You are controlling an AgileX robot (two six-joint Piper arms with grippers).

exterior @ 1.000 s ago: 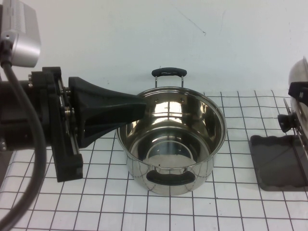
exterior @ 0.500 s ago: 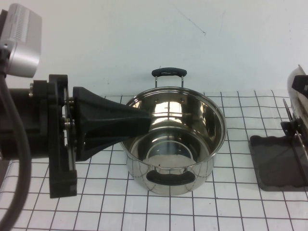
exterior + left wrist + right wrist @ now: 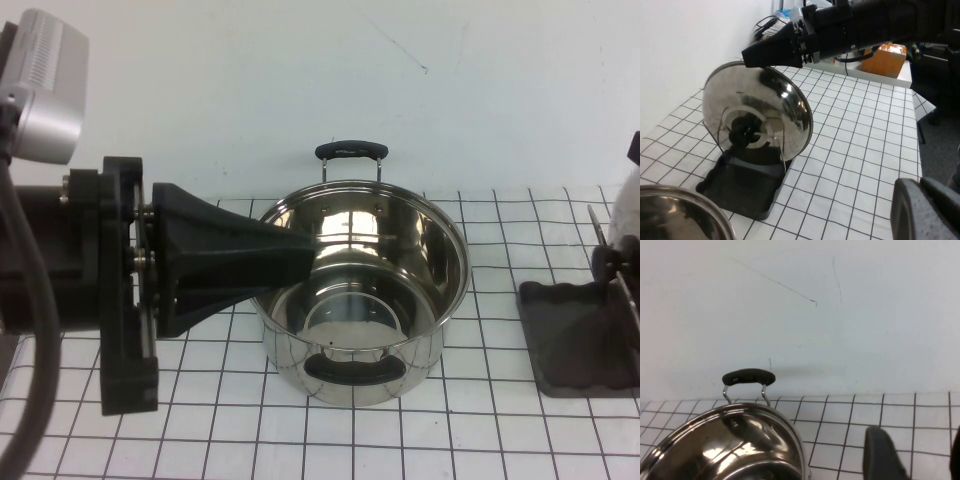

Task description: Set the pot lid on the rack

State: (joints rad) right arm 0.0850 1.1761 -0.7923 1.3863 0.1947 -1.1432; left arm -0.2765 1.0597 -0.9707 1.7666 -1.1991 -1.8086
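Though upright, pot lid [image 3: 782, 107] shiny, domed

We see an open stainless-steel pot [image 3: 357, 290] with black side handles standing upright on a white tablecloth [image 3: 480, 440] gridded in black, a plain white wall [image 3: 300, 80] behind, an orange box [image 3: 888, 56] beyond the table's edge.

High view looks down from above; both close wrist views share the pot [image 3: 357, 290]

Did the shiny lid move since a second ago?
Yes. In the high view the pot lid slid right, further past the frame edge, above the rack, which stayed put.
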